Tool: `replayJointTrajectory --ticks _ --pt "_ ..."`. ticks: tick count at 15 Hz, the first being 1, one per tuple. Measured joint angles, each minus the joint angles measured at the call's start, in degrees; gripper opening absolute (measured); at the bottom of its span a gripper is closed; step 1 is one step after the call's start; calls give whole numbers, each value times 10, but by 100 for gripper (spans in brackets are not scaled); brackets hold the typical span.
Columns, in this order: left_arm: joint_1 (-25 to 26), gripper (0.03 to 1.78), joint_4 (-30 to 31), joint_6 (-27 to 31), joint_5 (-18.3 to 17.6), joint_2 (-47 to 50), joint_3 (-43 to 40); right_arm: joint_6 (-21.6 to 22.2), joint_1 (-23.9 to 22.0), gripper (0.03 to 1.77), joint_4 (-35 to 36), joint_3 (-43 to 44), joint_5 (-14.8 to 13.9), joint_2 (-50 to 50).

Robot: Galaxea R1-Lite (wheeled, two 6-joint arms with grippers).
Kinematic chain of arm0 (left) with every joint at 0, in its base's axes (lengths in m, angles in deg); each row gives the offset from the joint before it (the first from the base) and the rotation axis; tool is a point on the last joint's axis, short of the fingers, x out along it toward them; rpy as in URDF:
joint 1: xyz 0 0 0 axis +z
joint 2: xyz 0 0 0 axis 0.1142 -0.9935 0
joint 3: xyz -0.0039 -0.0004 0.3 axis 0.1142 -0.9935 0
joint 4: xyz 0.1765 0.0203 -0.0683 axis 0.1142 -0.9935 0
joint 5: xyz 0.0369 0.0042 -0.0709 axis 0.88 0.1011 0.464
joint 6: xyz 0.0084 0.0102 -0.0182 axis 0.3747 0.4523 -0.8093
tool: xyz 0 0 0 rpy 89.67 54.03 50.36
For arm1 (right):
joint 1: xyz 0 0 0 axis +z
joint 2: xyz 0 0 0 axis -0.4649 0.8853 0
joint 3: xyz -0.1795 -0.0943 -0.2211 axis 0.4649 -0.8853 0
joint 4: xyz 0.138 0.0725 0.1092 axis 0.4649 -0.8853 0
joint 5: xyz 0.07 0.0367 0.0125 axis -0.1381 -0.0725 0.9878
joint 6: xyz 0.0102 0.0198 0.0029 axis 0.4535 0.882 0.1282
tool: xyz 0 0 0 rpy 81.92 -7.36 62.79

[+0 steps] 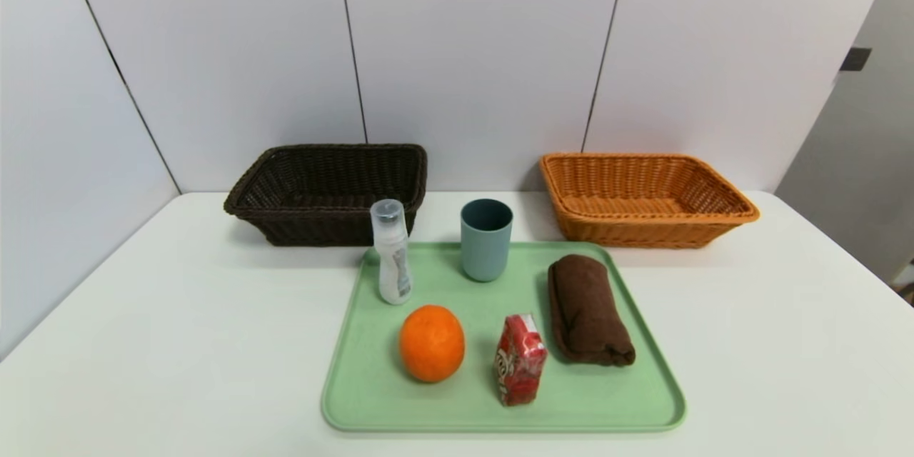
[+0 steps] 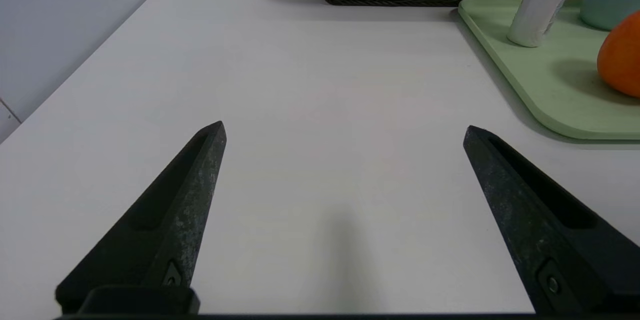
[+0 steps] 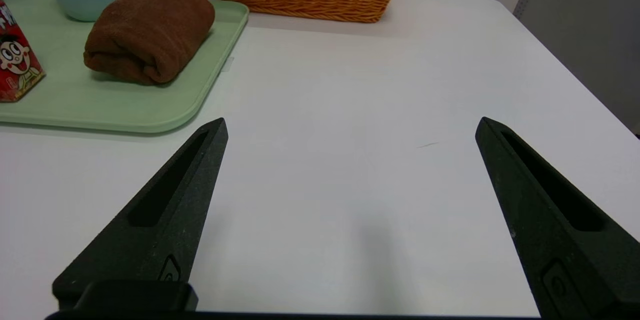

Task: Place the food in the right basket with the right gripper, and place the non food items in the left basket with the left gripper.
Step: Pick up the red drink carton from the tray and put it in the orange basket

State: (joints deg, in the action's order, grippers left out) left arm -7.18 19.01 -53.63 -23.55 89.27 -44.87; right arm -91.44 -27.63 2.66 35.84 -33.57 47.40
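On the green tray (image 1: 371, 400) sit an orange (image 1: 431, 343), a red snack carton (image 1: 520, 360), a white bottle (image 1: 392, 252), a blue-grey cup (image 1: 485, 239) and a rolled brown towel (image 1: 587, 309). The dark brown left basket (image 1: 328, 193) and the orange right basket (image 1: 646, 198) stand behind the tray; nothing shows inside either. My left gripper (image 2: 343, 130) hovers open over bare table left of the tray (image 2: 530, 75). My right gripper (image 3: 350, 127) hovers open over bare table right of the tray (image 3: 125, 110). Neither arm shows in the head view.
The white table (image 1: 143, 314) ends at white wall panels (image 1: 471, 50) behind the baskets. A grey panel (image 1: 857, 178) stands past the table's right edge. Bare tabletop lies on both sides of the tray.
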Motion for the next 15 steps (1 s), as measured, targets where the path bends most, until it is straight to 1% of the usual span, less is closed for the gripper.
replayJointTrajectory --ticks 4,6,8,9,11,13,15 --pt "0 169 2 0 0 0 0 2 0 171 0 0 1 0" --pt "0 169 14 9 1 0 0 -2 0 171 6 0 1 0" --pt "0 169 -2 25 -1 -1 28 -2 0 171 0 26 7 2" --pt "0 169 -27 28 -5 -4 59 -2 0 171 -10 51 14 9" --pt "0 169 -104 29 -23 -30 156 0 0 171 -42 120 27 54" --pt "0 169 -195 27 -43 -86 261 3 0 171 -70 207 34 130" --pt "0 169 -264 25 -53 -159 341 6 1 171 -98 298 41 213"
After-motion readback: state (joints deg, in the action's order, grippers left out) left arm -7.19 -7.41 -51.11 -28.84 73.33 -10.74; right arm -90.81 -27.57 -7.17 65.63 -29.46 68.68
